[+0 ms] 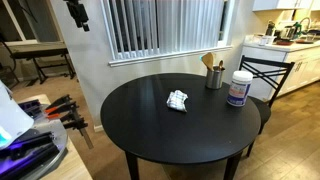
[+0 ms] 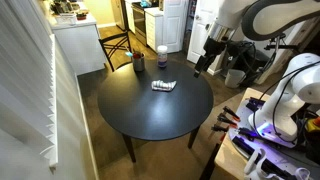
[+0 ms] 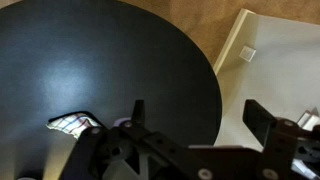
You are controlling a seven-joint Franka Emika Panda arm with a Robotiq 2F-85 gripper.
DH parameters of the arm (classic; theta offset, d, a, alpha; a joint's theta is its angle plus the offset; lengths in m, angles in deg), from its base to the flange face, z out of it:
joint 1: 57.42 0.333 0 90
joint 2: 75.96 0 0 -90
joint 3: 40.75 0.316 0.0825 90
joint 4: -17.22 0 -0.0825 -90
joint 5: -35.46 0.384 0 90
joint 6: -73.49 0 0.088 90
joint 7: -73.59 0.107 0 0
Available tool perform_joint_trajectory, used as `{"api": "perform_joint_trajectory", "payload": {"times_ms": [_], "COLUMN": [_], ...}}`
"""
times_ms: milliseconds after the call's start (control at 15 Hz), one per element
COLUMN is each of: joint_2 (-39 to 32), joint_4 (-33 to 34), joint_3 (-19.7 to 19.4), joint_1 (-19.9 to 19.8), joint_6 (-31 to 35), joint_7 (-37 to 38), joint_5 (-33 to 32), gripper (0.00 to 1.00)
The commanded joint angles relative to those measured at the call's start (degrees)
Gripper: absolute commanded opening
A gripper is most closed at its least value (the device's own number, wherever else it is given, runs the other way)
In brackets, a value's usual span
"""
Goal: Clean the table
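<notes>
Cleaning not started: my end effector (image 3: 195,110) hangs wide open and empty near the bench (image 2: 150,115) rim.
Crumpled cloth (image 1: 177,100) lies untouched mid-bench beside wipes tub (image 1: 238,88); I judge all wiping remains.

In an exterior view, a cloth (image 1: 177,100) lies on the table (image 1: 150,140) near its centre. From the cloth, a utensil cup (image 1: 213,76) stands at 1 o'clock and a canister (image 1: 239,88) at 2 o'clock, just beside the cup. A chair (image 1: 268,72) stands behind the table edge, also at 2 o'clock.
</notes>
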Motion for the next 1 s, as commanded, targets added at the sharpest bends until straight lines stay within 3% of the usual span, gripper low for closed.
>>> {"api": "perform_joint_trajectory", "payload": {"times_ms": [0, 600, 933], "joint_2": [0.01, 0.01, -6.66], "joint_4": [0.09, 0.09, 0.37], "joint_3": [-0.18, -0.18, 0.9], "joint_1": [0.14, 0.14, -3.38], "joint_6": [-0.15, -0.15, 8.7], "joint_7": [0.09, 0.09, 0.08], "joint_5": [-0.16, -0.16, -5.01], "gripper": [1.0, 1.0, 1.0]}}
